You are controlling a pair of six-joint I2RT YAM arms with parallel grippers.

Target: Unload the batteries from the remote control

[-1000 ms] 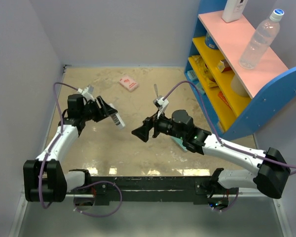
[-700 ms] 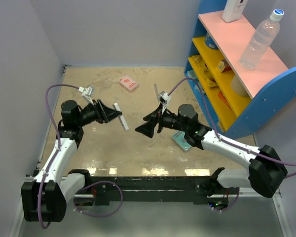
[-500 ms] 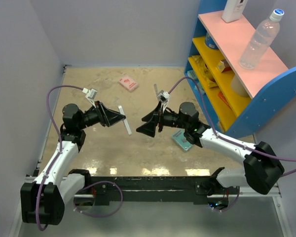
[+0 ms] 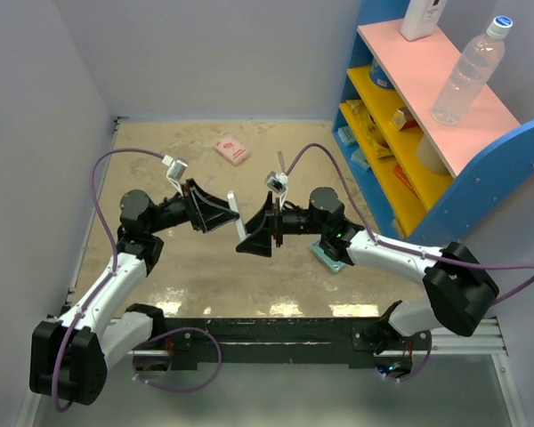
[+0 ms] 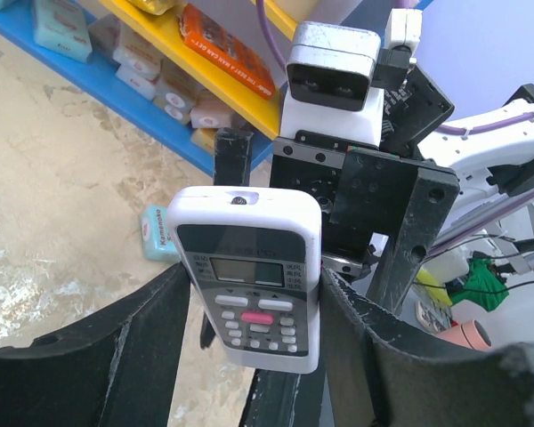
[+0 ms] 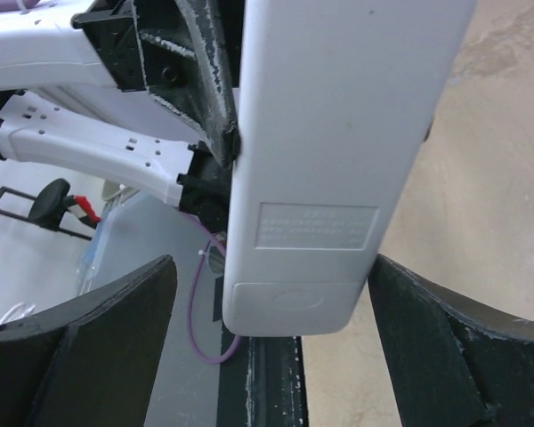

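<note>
The remote control (image 4: 237, 216), a slim white bar, hangs in the air over the table's middle, held upright by my left gripper (image 4: 229, 216). In the left wrist view its button face and small screen (image 5: 249, 276) point at the camera, and both fingers press its sides. My right gripper (image 4: 252, 240) is open and faces it from the right. In the right wrist view the remote's plain white back (image 6: 329, 160) fills the space between the spread fingers, with a gap on the left side only. The battery cover (image 6: 294, 307) is at its lower end and looks closed.
A pink packet (image 4: 231, 149) lies at the back of the table. A teal flat box (image 4: 329, 253) lies under my right arm. A blue shelf (image 4: 400, 236) with yellow boards stands at the right, with a water bottle (image 4: 467, 71) on top.
My left gripper has carried the remote to the right and turned it upright. My right gripper has stayed nearly in place, and its open fingers straddle the remote's lower end.
</note>
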